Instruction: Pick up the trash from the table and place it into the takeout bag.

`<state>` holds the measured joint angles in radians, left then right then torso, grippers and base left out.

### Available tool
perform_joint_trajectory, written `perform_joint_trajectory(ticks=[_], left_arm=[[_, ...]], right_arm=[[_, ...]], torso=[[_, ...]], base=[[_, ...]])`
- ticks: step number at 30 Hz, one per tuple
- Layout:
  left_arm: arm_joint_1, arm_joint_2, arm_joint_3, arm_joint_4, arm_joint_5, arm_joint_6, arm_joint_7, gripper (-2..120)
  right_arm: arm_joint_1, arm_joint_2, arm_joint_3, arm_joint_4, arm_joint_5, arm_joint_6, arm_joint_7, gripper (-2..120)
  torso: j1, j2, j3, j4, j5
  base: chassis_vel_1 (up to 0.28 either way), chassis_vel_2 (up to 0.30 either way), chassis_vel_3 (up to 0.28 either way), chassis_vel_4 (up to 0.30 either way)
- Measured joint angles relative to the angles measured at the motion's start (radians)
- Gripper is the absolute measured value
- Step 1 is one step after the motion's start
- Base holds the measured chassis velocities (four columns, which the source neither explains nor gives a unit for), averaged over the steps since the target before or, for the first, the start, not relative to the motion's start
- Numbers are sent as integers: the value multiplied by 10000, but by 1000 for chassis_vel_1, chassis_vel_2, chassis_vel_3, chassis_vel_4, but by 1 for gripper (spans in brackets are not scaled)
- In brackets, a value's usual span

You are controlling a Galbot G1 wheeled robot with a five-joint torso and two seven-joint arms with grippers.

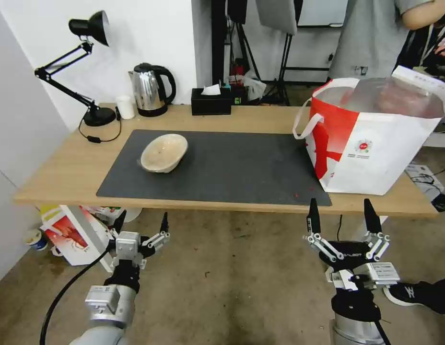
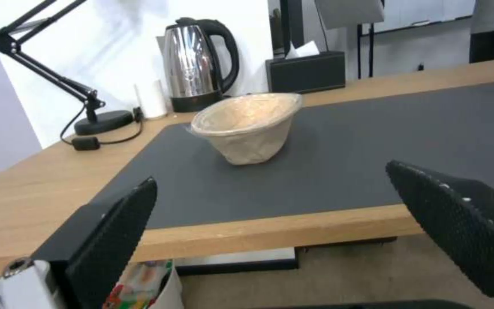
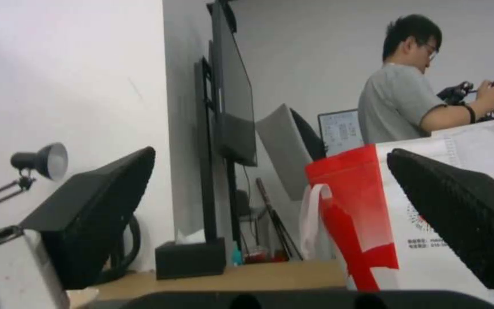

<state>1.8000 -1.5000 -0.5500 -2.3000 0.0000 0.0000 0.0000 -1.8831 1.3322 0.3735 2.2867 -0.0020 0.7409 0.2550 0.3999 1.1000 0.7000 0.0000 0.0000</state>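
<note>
Both tools, left (image 1: 142, 224) and right (image 1: 342, 215), hang spread wide and empty below the table (image 1: 54, 177) edge.

A: Where is there room on the table (image 1: 64, 167)?

B: The grey mat (image 1: 232, 167) lies bare between the shallow beige bowl (image 1: 164, 152) and the takeout bag (image 1: 376, 139).

A: And obstacles?

B: Lamp (image 1: 90, 72), kettle (image 1: 150, 89) and tissue box (image 1: 211, 101) line the far edge. The bag's mouth seems open, though its lining blurs.
</note>
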Motion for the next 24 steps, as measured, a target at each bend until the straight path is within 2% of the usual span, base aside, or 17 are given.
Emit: perform_joint_trajectory(ticks=[24], left_arm=[[0, 0, 0, 0, 0, 0, 0, 100]], right_arm=[[-235, 177, 8, -562, -226, 745, -1, 100]], torso=[[0, 0, 0, 0, 1]], base=[[0, 0, 0, 0]])
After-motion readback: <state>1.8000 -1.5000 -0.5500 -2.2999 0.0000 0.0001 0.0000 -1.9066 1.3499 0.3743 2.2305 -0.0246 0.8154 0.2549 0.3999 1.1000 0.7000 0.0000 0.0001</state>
